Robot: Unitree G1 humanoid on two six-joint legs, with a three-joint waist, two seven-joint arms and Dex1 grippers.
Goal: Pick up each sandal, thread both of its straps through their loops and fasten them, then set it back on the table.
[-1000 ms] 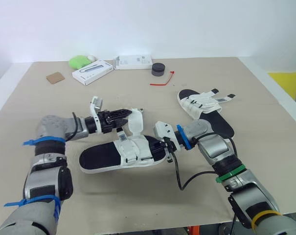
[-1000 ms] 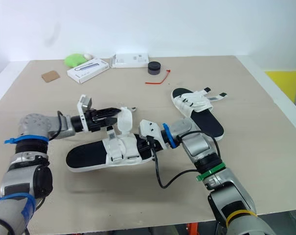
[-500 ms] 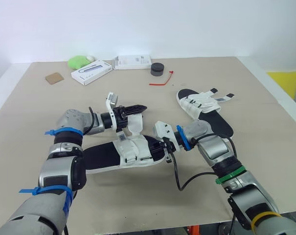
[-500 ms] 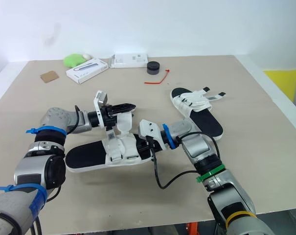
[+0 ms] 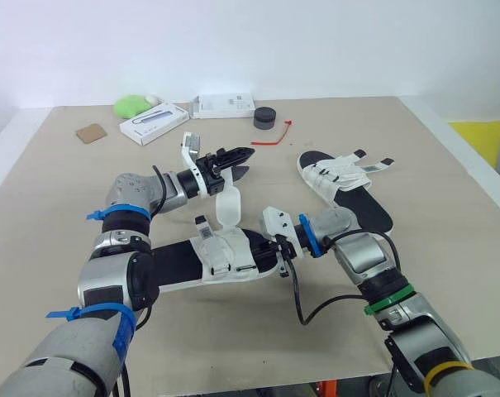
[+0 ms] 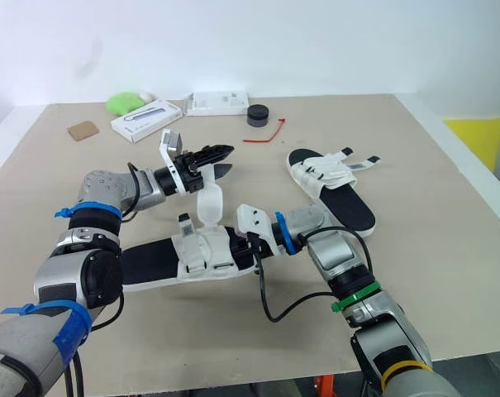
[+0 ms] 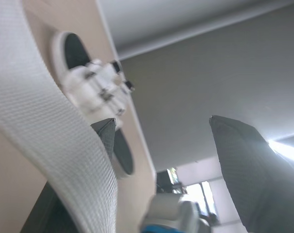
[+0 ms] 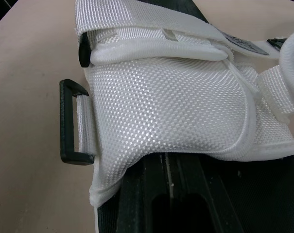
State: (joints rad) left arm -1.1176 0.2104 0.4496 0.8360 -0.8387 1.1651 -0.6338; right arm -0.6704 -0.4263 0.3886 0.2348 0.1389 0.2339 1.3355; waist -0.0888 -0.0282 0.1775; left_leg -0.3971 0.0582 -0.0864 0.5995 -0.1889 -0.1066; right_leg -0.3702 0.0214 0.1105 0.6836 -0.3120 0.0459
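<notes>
Tan table (image 5: 59,207) beneath everything. Flat on it, just toward 6 o'clock from its centre, near sandal (image 5: 171,263), black sole running from 9 to 3 o'clock, white upper (image 8: 176,107) sitting on the 3 o'clock half. Carries one white strap (image 5: 228,207) standing up loose out of that upper, tip rising toward 12 o'clock and ending just under the left gripper. At 2 o'clock from it, well apart, second sandal (image 5: 373,217), also flat, sole running from 11 to 5 o'clock, loose strap ends (image 5: 373,164) poking out toward 3 o'clock.

Left gripper (image 5: 245,161) above the table between centre and 12 o'clock, pointing toward 3 o'clock, black fingers (image 7: 244,165) spread wide with nothing between them. Sits close beside the raised strap in the left wrist view; impossible to judge whether touching. Right gripper (image 5: 276,248) at the 3 o'clock end of the near sandal, reaching toward 9 o'clock; impossible to tell whether open or clamped.

Toward 11 o'clock, long white box (image 5: 154,122); toward 12 o'clock, second white box (image 5: 225,105). Green lump (image 5: 134,105) just beside the long box. Black puck (image 5: 266,117) near the second box, red tie (image 5: 274,132) just beside it. Brown card (image 5: 92,132) at 9 o'clock from the long box. Black loop (image 8: 71,124) on a short white tab at the upper's edge, lying on the table.
</notes>
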